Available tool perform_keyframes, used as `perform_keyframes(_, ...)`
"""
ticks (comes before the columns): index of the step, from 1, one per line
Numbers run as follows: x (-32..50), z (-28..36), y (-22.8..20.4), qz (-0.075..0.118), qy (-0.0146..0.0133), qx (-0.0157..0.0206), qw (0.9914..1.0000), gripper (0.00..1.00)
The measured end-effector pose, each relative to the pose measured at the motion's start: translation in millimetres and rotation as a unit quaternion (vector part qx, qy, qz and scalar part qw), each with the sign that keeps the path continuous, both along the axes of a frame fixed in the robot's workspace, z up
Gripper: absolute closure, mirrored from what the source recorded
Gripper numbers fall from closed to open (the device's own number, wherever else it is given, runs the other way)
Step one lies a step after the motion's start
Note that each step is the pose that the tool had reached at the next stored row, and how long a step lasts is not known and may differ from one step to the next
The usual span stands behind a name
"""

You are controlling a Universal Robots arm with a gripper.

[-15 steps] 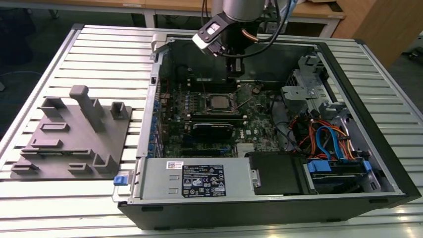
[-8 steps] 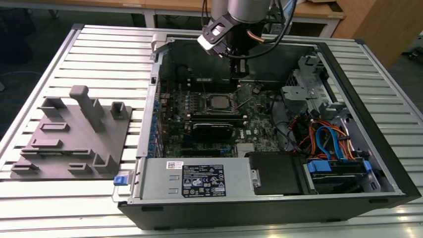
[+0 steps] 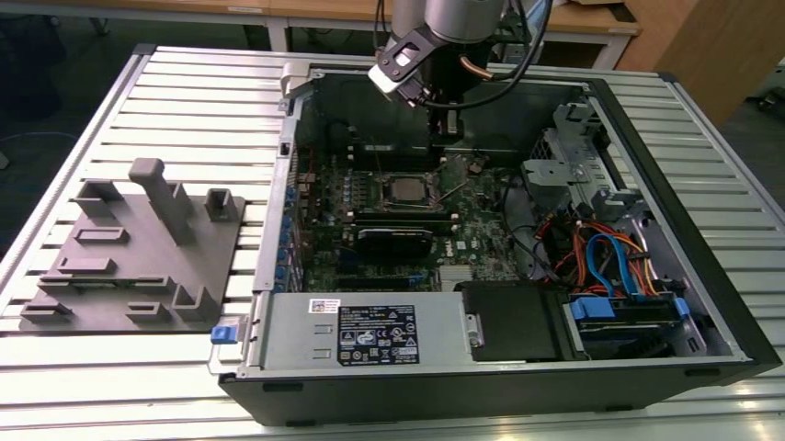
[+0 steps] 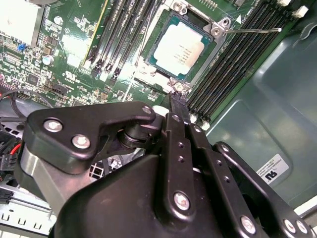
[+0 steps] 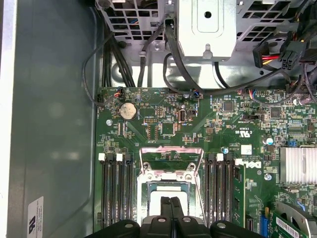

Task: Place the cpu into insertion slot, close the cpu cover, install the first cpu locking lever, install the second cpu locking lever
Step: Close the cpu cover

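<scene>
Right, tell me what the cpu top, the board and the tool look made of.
The cpu: likely metal, dull silver-grey top with a soft glare. The circuit board: probably laminate, glossy green with fine traces. The tool: black, matte, bolted links; metal or hard plastic, can't tell.

The ribbed metal table [image 3: 184, 92] carries the open black computer case [image 3: 491, 400], lying under the hand [image 3: 442, 154], and a grey plate [image 3: 110, 299] of moulded blocks well off the hand toward the exterior view's left.

memory slots [image 5: 117, 191] flank insertion slot [image 5: 168, 179], case wall [image 5: 49, 124] nearby
</scene>
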State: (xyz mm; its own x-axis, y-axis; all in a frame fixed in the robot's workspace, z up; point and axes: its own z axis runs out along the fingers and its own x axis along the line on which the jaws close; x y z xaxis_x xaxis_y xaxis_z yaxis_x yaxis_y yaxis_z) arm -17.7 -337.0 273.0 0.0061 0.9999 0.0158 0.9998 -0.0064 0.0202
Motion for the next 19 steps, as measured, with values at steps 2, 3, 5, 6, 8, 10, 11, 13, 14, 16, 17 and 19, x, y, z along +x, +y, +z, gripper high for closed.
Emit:
perform_keyframes(2,0.0,0.0,0.0,0.000,0.0000,0.0000,1.00000,0.90)
perform_keyframes(3,0.0,0.0,0.0,0.000,0.0000,0.0000,1.00000,0.90)
perform_keyframes(5,0.1,-0.1,0.0,0.000,0.0000,0.0000,1.00000,0.90)
perform_keyframes(6,0.4,-0.2,0.0,0.000,0.0000,0.0000,1.00000,0.90)
perform_keyframes(8,2.3,-0.9,0.0,0.000,0.0000,0.0000,1.00000,0.90)
perform_keyframes(10,5.3,-1.7,0.0,0.000,0.0000,0.0000,1.00000,0.90)
perform_keyframes(11,6.9,-2.1,0.0,0.000,0.0000,0.0000,1.00000,0.90)
perform_keyframes(13,10.2,-2.9,0.0,0.000,0.0000,0.0000,1.00000,0.90)
perform_keyframes(14,11.8,-3.3,0.0,0.000,0.0000,0.0000,1.00000,0.90)
perform_keyframes(16,14.8,-4.2,0.0,0.000,0.0000,0.0000,1.00000,0.90)
perform_keyframes(17,16.5,-4.5,0.0,0.000,0.0000,0.0000,1.00000,0.90)
perform_keyframes(19,20.7,-4.9,0.0,0.000,0.0000,-0.0001,1.00000,0.90)
